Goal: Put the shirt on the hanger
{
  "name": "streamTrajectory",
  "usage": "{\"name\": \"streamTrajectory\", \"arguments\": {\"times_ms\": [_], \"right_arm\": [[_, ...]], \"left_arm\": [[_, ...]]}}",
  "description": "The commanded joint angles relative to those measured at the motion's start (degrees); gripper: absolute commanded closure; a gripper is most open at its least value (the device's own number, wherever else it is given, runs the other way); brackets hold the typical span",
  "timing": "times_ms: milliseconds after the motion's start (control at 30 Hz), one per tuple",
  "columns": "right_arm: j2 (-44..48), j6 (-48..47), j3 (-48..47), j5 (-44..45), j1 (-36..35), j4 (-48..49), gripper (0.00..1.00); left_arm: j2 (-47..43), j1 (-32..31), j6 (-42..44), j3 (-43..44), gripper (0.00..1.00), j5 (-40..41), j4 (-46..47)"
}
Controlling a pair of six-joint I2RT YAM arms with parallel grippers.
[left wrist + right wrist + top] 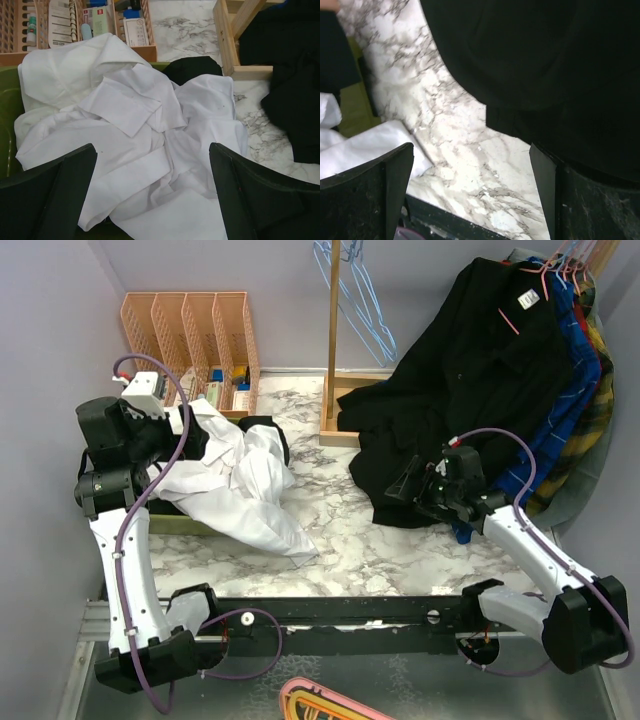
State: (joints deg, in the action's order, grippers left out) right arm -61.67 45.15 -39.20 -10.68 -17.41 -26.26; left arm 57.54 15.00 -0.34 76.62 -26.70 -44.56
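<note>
shirt (130, 140) prob in green bin (9, 110)

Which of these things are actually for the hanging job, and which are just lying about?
For the job: white shirt, light-blue hanger.
Lying about: black shirt, plaid clothes, pink hangers, peach organizer.

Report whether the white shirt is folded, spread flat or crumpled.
Crumpled: the shirt lies in a bunched heap of overlapping layers, spilling from the green bin onto the marble table.
</note>
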Motion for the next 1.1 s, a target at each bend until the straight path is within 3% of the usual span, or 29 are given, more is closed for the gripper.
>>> {"name": "streamTrajectory", "arguments": {"times_ms": [0,100,300,433,567,700,833,933,1067], "right_arm": [[1.53,-1.08,3.30,-11.57,0.02,8.53,0.00],[4.88,0.25,7.25,-15.93,0.02,14.85,0.00],[10.12,0.54,11.20,-19.00,0.03,20.99,0.00],[11.85,-0.97,10.45,-16.98,0.05,18.91,0.00],[13.05,0.76,11.99,-18.79,0.03,20.91,0.00],[14.20,5.31,16.69,-20.99,0.01,27.12,0.00],[14.16,6.94,18.09,-22.16,0.01,28.45,0.00],[15.49,5.90,17.91,-21.48,0.01,26.25,0.00],[18.55,4.97,18.69,-19.71,0.05,24.19,0.00]], "left_arm": [[-1.05,0.22,4.34,0.13,0.01,0.05,0.38],[-0.86,0.11,16.89,-1.20,0.05,-7.74,-3.33],[2.29,0.14,20.59,0.37,0.06,-15.14,-8.67],[8.10,0.14,17.41,5.27,0.05,-6.47,-9.64],[13.09,0.06,20.69,12.48,0.03,1.24,-10.76],[17.54,0.04,24.34,12.77,0.01,2.04,-7.42],[24.76,0.11,26.95,13.48,0.07,-0.97,-9.15],[25.57,0.03,26.54,10.50,0.07,2.88,-1.57],[30.51,0.07,29.95,13.08,0.09,8.30,-2.83]]}}
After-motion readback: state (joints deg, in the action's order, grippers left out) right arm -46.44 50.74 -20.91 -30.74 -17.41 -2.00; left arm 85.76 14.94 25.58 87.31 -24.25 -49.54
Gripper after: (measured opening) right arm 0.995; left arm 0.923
